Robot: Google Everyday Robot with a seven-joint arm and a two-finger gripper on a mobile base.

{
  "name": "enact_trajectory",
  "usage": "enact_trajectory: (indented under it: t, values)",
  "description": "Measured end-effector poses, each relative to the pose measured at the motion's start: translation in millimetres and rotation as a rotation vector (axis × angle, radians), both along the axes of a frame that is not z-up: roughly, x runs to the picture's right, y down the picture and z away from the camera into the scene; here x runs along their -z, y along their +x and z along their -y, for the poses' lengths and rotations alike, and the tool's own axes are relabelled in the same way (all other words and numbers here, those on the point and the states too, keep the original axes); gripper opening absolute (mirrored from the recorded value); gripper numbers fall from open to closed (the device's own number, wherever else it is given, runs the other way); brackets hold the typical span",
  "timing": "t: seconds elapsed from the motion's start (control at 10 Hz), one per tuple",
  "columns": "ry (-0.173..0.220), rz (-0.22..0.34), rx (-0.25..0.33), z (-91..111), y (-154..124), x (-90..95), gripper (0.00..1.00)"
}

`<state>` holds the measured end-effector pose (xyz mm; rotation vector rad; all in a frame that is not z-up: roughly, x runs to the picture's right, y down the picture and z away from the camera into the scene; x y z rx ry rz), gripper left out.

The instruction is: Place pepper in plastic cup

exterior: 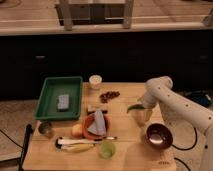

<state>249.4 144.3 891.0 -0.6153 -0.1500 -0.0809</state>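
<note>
While the pincer [142,106] hangs over the counter's [125,90] far-right part, the pepper [133,107] pokes out from it toward the red bowl [95,126], long axis approx level, right at the rim of the plastic cup [142,118] directly below. Can't tell how wide the pincer is, or if it grips the pepper. Brown bowl [158,134] sits near the cup; bare counter w/ room on the other side
</note>
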Motion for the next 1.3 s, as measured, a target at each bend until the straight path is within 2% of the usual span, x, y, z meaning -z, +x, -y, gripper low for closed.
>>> enact_trajectory:
  t: [1.3]
  values:
    - [0.000,0.024,0.048,-0.4,1.5,-4.8,0.80]
